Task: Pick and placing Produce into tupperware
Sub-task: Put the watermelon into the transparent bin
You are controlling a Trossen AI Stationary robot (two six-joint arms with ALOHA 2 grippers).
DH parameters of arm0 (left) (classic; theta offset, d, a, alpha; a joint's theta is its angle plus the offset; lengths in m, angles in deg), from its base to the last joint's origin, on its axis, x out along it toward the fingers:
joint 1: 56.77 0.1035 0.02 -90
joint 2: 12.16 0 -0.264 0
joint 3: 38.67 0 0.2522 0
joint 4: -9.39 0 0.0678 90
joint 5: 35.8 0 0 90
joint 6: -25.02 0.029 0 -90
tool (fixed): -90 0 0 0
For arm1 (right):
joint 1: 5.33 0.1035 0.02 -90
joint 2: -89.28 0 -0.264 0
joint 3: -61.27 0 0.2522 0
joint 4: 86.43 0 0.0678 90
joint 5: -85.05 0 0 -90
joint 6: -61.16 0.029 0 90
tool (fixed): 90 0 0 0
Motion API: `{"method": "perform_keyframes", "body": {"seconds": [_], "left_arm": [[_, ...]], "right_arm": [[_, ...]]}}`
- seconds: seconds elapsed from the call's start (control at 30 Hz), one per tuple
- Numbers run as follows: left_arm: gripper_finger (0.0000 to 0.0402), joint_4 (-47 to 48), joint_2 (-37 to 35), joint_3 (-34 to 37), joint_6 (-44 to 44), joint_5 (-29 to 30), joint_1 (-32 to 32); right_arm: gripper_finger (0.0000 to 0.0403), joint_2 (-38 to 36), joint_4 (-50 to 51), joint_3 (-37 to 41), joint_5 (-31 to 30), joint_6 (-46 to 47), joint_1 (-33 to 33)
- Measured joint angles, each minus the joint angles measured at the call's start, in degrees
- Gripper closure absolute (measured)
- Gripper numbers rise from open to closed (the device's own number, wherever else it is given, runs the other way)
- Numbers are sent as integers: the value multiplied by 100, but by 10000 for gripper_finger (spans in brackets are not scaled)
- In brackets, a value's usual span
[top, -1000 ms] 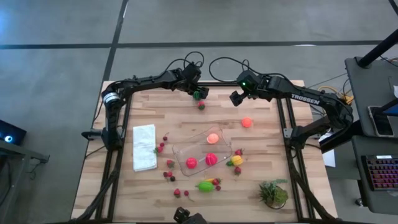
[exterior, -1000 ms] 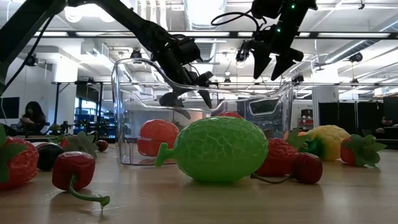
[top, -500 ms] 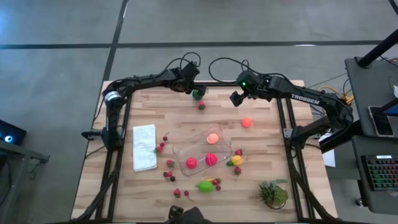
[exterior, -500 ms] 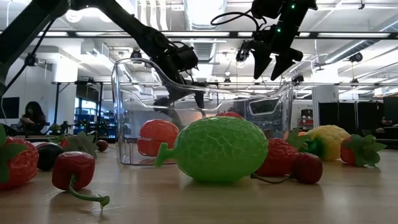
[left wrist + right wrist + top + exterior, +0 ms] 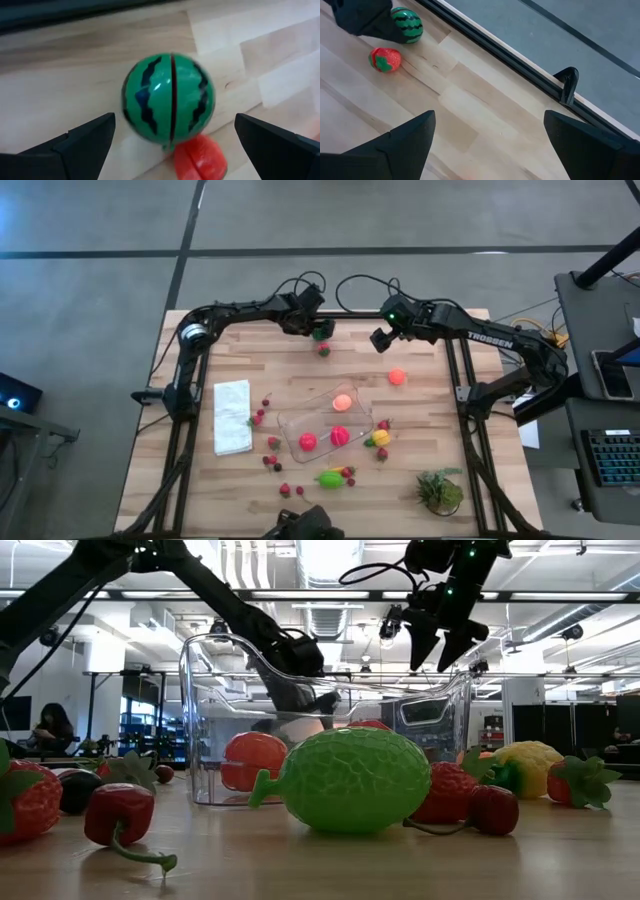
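The striped dark-green melon (image 5: 169, 100) rests on the wood near the table's far edge (image 5: 320, 333), with a red strawberry (image 5: 200, 157) just on its near side. My left gripper (image 5: 173, 120) slants down over the melon, open, one finger on either side and clear of it. My right gripper (image 5: 380, 340) hangs open above the far right of the table, over bare wood (image 5: 487, 120). The clear tupperware (image 5: 285, 423) stands mid-table and holds an orange fruit (image 5: 343, 402) and two red ones.
An orange fruit (image 5: 398, 377) lies below my right gripper. A yellow fruit (image 5: 381, 438), a lime-green one (image 5: 330, 478) and small red berries surround the tupperware. A white folded cloth (image 5: 232, 416) lies at the left, a green plant tuft (image 5: 440, 490) at the near right.
My left gripper has come down toward the melon at the far edge and has rolled somewhat about its own axis, staying open. The melon and the strawberry have not moved.
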Motion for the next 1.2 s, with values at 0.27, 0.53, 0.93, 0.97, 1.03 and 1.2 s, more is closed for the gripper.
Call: {"method": "perform_keyframes", "body": {"seconds": [0.27, 0.53, 0.93, 0.97, 1.03, 1.2], "left_arm": [[6, -303, 1, 0, 20, 149, 9], [6, -566, 1, 76, 46, 126, 9], [6, -998, 1, 61, 153, 5, 9], [6, -986, 1, 63, 155, 1, 4], [6, -833, 4, 88, 188, 3, 4], [6, -726, 130, 103, 176, 13, 9]], "right_arm": [[38, 0, 4, 88, 0, 22, 0], [38, 0, -1, 213, 0, 30, 0], [38, 0, -16, 223, 0, 68, 0], [38, 0, -16, 222, 0, 68, 0], [38, 0, -18, 222, 0, 68, 0], [38, 0, -29, 218, 0, 68, 0]]}}
